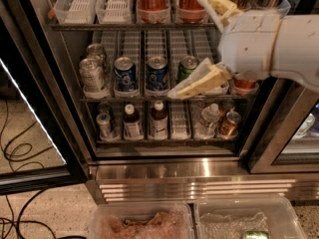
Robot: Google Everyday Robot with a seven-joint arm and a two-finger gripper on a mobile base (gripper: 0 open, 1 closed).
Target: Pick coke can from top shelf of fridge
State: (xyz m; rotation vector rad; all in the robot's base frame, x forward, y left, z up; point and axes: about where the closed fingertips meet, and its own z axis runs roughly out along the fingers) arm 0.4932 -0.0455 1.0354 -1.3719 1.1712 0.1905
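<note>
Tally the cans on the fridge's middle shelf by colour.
Silver cans: 2
Blue cans: 2
Green can: 1
Red can, half hidden: 1
Total: 6
Gripper, fingers open, beside the green can.

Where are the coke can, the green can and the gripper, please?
coke can (188, 8): camera view, on its red side wall.
green can (188, 63): camera view, on its upper part.
gripper (185, 44): camera view, midway between its open fingers, upper right of centre.

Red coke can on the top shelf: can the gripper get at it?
Probably yes: the steel fridge stands open, the red aluminium coke can sits at the top shelf front, and the open gripper is beside it.
</note>
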